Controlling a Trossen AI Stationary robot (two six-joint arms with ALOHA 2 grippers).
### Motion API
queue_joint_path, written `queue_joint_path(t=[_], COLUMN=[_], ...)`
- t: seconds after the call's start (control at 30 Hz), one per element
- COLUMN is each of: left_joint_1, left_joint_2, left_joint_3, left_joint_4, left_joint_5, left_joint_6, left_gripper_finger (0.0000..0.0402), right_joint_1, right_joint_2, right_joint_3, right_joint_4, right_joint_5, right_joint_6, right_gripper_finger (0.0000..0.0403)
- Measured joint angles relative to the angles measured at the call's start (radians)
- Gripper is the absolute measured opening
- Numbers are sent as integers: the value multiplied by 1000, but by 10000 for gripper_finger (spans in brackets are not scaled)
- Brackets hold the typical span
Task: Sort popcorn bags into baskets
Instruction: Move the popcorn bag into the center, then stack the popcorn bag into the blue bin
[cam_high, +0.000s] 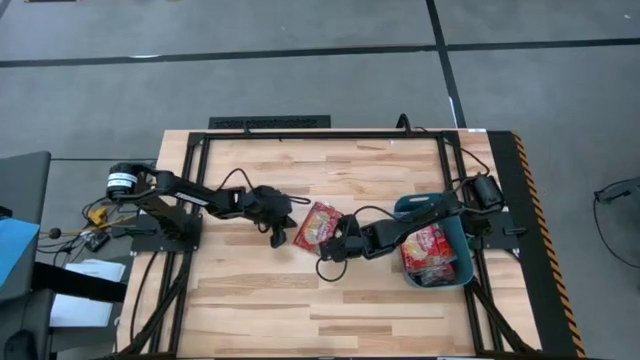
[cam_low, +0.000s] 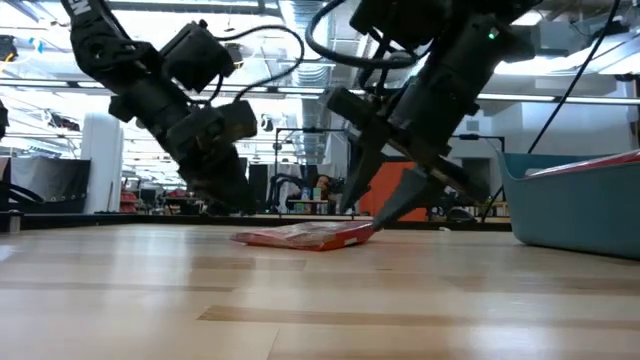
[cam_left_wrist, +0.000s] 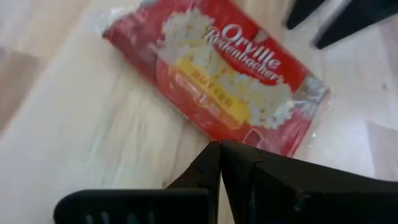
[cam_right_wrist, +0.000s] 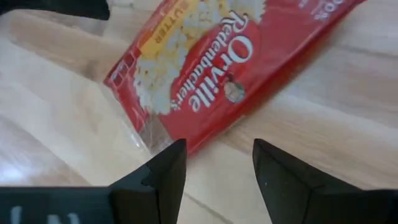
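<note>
- Nearest the camera: the right gripper (cam_right_wrist: 214, 163), fingers parted with bare wood between them, holding nothing; it sits just short of the packet's clear crimped edge.
- Loose popcorn bag (cam_high: 319, 224): flat on the table (cam_high: 300, 310) at mid-board, label up, lying between the two grippers.
- Left gripper (cam_left_wrist: 221, 163): at the bag's 9 o'clock in the high view; fingers pressed together, empty, tips just beside the packet.
- Basket (cam_high: 462, 250): teal, at the bag's 3 o'clock, well apart, with other popcorn bags (cam_high: 428, 250) already inside.
- Step in hand, as we judge it: the right gripper picks up the loose bag. We would straddle the near edge, close on the crimp rather than the slick face, and lift before travelling.
- Risk, as we judge it: a flat foil packet may slide away.
- View notes: only the low view shows the bag's right-hand end (cam_low: 355, 232) slightly raised; the high view best shows the basket's contents.
</note>
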Motion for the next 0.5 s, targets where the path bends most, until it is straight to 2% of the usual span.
queue_joint_path(t=[0.17,0.37,0.5], left_joint_1=[2,7,7], left_joint_2=[-9,112,182], left_joint_3=[3,2,7], left_joint_4=[101,220,268], left_joint_5=[15,107,111], left_joint_6=[83,92,80], left_gripper_finger=[0,0,0], right_joint_1=[-7,-10,-10], right_joint_2=[0,0,0], right_joint_3=[0,-1,-1], right_joint_4=[10,12,11], right_joint_5=[11,8,8], right_joint_6=[-2,-9,-6], right_gripper_finger=[203,207,213])
